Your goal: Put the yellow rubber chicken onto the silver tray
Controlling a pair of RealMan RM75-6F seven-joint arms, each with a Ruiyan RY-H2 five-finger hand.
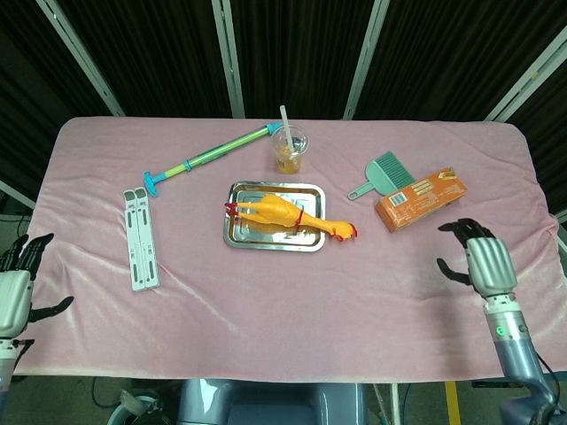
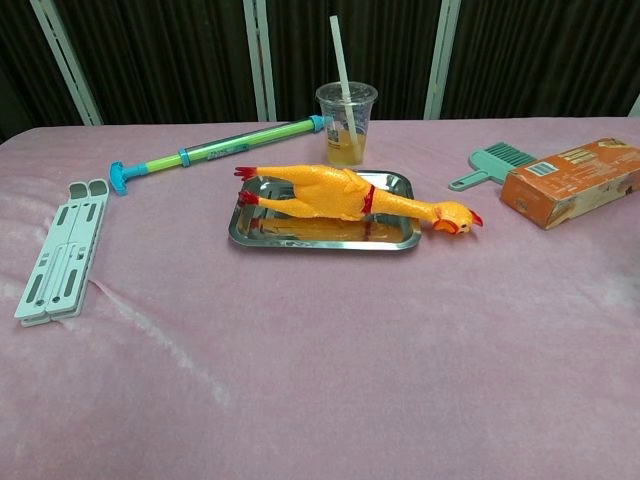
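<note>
The yellow rubber chicken (image 1: 282,215) (image 2: 335,190) lies across the silver tray (image 1: 250,237) (image 2: 262,232), red feet at the tray's left, head and beak hanging past its right edge onto the cloth. My right hand (image 1: 481,262) is at the table's near right edge, far from the tray, fingers apart and holding nothing. At the near left edge, my left hand (image 1: 15,290) is likewise spread and holds nothing. Neither hand shows in the chest view.
A plastic cup with a straw (image 1: 290,150) stands just behind the tray. A green and blue tube (image 1: 208,159) lies at the back left, a white folding stand (image 1: 142,237) at the left. A teal brush (image 1: 383,173) and an orange box (image 1: 421,197) lie right of the tray.
</note>
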